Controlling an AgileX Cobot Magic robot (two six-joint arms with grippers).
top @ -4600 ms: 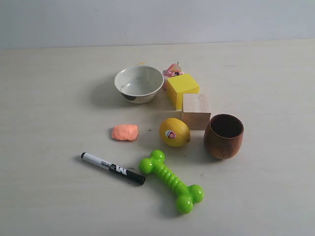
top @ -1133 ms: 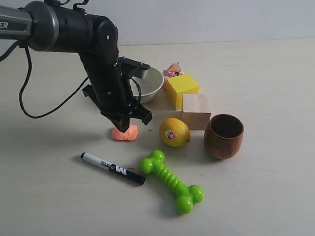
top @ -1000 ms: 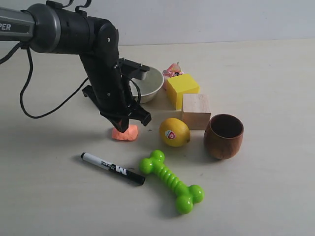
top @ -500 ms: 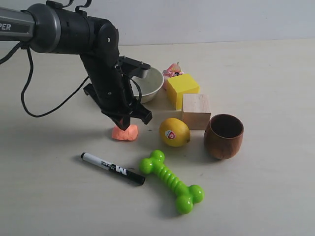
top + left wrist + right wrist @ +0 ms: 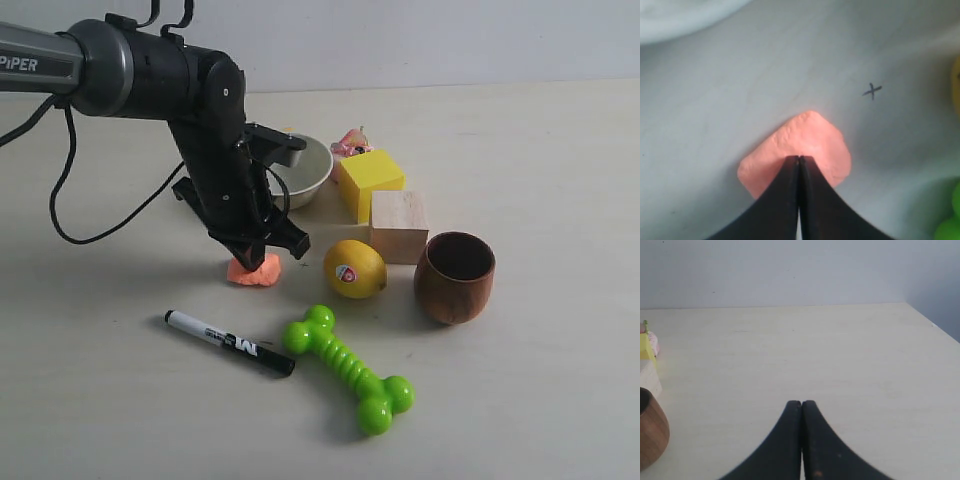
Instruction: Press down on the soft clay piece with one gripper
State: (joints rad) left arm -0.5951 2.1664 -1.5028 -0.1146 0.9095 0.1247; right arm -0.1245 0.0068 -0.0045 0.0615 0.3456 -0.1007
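Observation:
The soft clay piece (image 5: 253,271) is a small salmon-orange lump lying on the table left of the lemon. My left gripper (image 5: 251,259) points straight down on it, jaws shut, tips on the clay's top. In the left wrist view the shut left gripper (image 5: 799,158) rests on the middle of the clay (image 5: 817,142). My right gripper (image 5: 801,402) is shut and empty over bare table; it does not show in the exterior view.
A white bowl (image 5: 310,170) sits behind the left arm. A yellow lemon (image 5: 354,268), yellow block (image 5: 369,181), wooden cube (image 5: 398,226) and brown wooden cup (image 5: 455,276) stand to the right. A black marker (image 5: 229,342) and green bone toy (image 5: 349,367) lie in front.
The left arm came in after the earliest frame. Over the last second the shut gripper has stayed on the clay, lifting slightly then lowering again, with the arm leaning a little more rightward.

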